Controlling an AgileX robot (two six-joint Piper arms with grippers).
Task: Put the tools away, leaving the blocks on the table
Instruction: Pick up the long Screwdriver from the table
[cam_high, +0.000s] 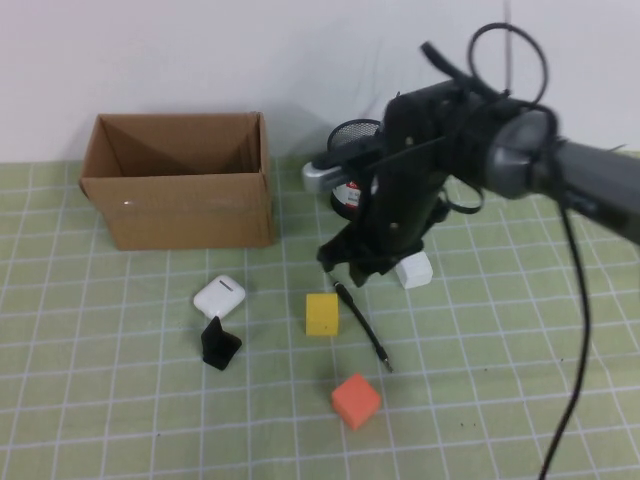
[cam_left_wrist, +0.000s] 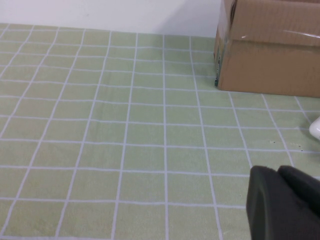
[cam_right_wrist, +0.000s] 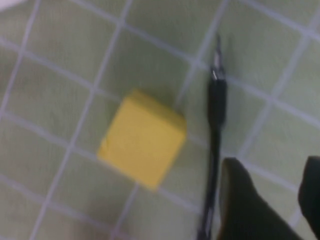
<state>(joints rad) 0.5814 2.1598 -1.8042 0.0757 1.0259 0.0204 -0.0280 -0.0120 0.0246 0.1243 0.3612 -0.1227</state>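
Cardboard box (cam_high: 180, 210), inside unseen

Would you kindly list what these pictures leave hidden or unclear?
- High view: the right gripper hangs over the thin black pen-like driver; the arm hides its jaws.
- High view: the white cube and black mesh cup are partly behind that arm.
- High view: the brown cardboard box hides its floor.
- Right wrist view: blur; the driver runs off the edge.
- Left wrist view: the left gripper is cut off at the corner.
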